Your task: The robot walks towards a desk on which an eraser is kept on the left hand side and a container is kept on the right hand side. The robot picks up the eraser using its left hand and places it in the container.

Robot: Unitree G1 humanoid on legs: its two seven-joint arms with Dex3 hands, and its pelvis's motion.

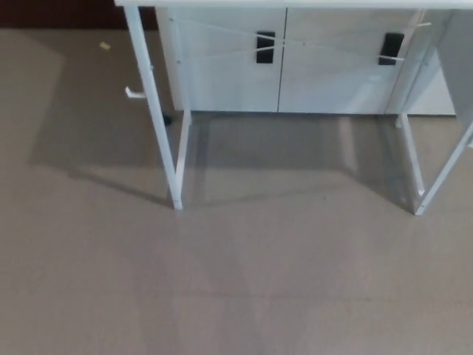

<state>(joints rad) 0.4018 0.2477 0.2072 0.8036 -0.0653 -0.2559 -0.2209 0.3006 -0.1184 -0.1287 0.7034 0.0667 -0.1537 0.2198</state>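
Neither the eraser nor the container shows in the head view. Only the front edge of the white desk top [281, 4] runs along the picture's top. Its white legs stand on the floor, one at the left [157, 111] and one at the right [436, 177]. No hand or arm of mine is in the picture.
A white cabinet [281, 63] with two black handles stands behind the desk frame. A small white hook [134, 93] juts from the left leg. A tiny yellow scrap [105, 46] lies on the grey-brown floor [236, 281] at the far left.
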